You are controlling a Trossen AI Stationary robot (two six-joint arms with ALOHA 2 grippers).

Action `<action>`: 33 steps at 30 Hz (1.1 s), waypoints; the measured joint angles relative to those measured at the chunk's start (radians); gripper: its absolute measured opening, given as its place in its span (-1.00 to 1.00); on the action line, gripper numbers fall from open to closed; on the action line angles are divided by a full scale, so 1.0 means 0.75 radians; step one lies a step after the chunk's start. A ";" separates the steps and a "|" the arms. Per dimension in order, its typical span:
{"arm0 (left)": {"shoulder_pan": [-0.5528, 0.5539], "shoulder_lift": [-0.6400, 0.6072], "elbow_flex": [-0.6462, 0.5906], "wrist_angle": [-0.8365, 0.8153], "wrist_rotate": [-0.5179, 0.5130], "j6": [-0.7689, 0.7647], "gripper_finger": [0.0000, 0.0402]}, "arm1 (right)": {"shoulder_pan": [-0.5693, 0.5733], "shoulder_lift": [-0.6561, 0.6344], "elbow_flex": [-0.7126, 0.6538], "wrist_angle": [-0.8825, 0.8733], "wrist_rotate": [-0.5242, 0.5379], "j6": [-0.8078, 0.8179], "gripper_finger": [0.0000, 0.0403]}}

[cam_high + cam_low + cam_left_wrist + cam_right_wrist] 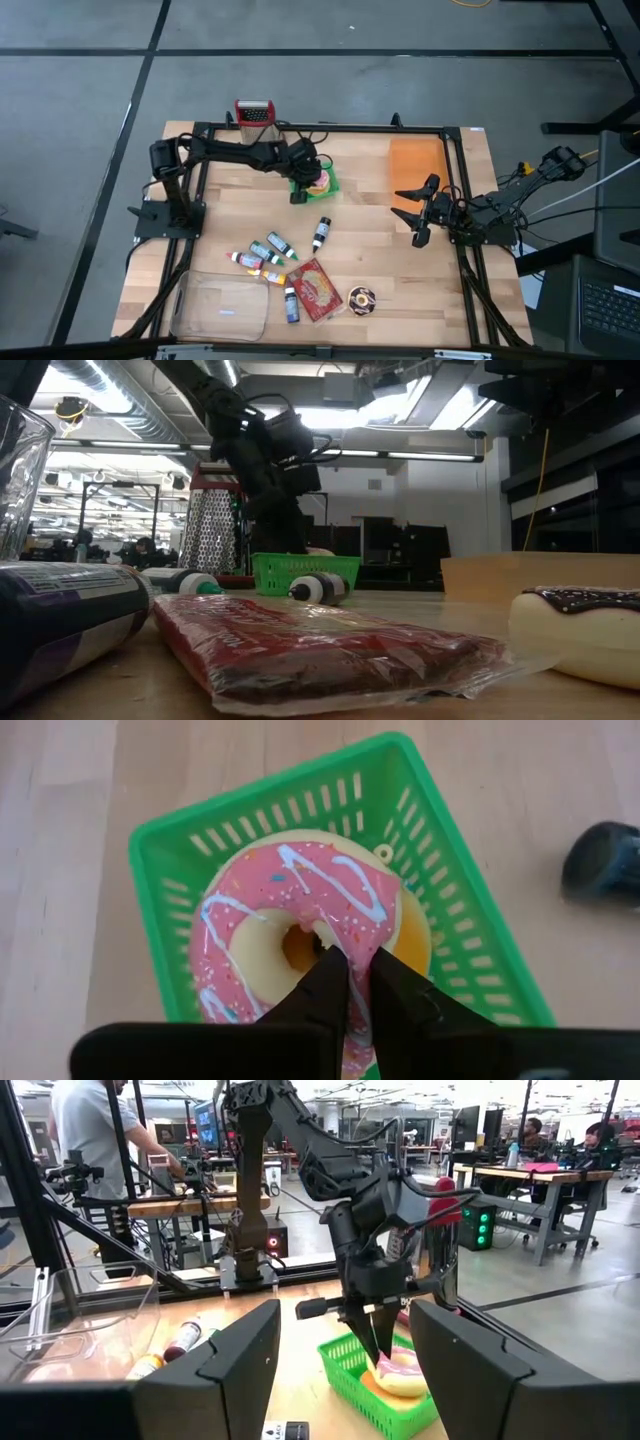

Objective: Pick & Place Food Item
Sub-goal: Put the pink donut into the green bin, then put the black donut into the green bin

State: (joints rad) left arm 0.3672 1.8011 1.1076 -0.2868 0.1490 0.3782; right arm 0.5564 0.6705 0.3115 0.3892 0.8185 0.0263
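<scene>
Now the table carries the green basket with the pink donut inside. Left gripper pinches the donut's ring. Right gripper waits spread apart. Such a thin grip may slip, or the basket may lift together.

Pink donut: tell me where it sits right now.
In the high view, the pink donut lies in the green basket at the table's far middle, with the left gripper shut on its rim.
</scene>
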 joint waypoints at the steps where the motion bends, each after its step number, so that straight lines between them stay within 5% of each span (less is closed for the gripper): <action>1: 0.000 0.012 0.001 0.012 0.002 -0.001 -0.87 | 0.000 0.000 0.000 0.000 0.000 0.004 0.12; 7: -0.029 0.038 0.001 0.026 -0.001 -0.023 -0.76 | -0.001 0.000 0.000 0.000 -0.009 0.014 0.12; 15: -0.088 -0.031 0.035 -0.014 -0.170 0.000 -0.30 | -0.001 0.000 0.000 0.000 -0.020 -0.007 0.12; 21: -0.118 -0.094 0.073 -0.031 -0.172 0.012 -0.03 | 0.000 0.000 0.000 0.000 -0.020 -0.007 0.12; 29: -0.250 -0.180 0.078 -0.036 0.041 -0.032 0.02 | 0.000 0.000 0.000 0.004 -0.019 -0.018 0.12; 33: -0.389 -0.182 0.078 -0.033 -0.015 -0.058 -0.01 | 0.002 0.000 0.000 0.034 0.014 -0.079 0.12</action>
State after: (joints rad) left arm 0.0757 1.6650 1.1664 -0.3115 0.1377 0.3346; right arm 0.5579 0.6704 0.3115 0.4146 0.8288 -0.0330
